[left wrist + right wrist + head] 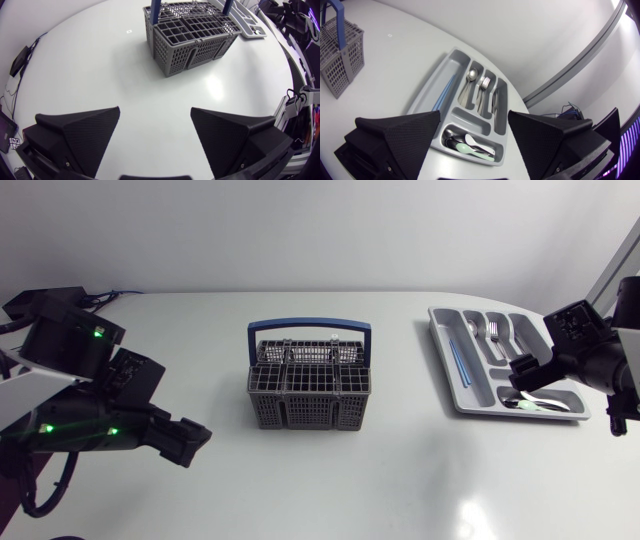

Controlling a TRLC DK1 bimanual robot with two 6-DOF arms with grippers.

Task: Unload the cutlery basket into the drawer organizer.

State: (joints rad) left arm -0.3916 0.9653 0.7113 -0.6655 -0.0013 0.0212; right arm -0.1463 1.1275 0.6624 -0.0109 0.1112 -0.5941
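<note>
The left gripper [155, 112] stands wide open and empty over bare table [100, 65], with the basket [192, 37] ahead of it. In the head view it sits at about 8 o'clock from the basket, well apart. The right gripper [474, 116] is just as wide open and holds nothing. It hangs over the organizer [427, 87], above the cross compartment where small spoons [470, 145] lie, one of them pale green. Further out, the long slots hold a spoon [471, 75], forks [485, 85] and a pair of blue sticks [445, 92]. The basket is at the table's middle, the organizer at 3 o'clock from it. I see no cutlery in the basket's cells from above, though their depths are dark. The unloading therefore looks at or near its end. The next move calls for a look into those cells. Any piece left needs a descent from above, clear of the blue handle [310, 328], and a pinch on its shaft.
</note>
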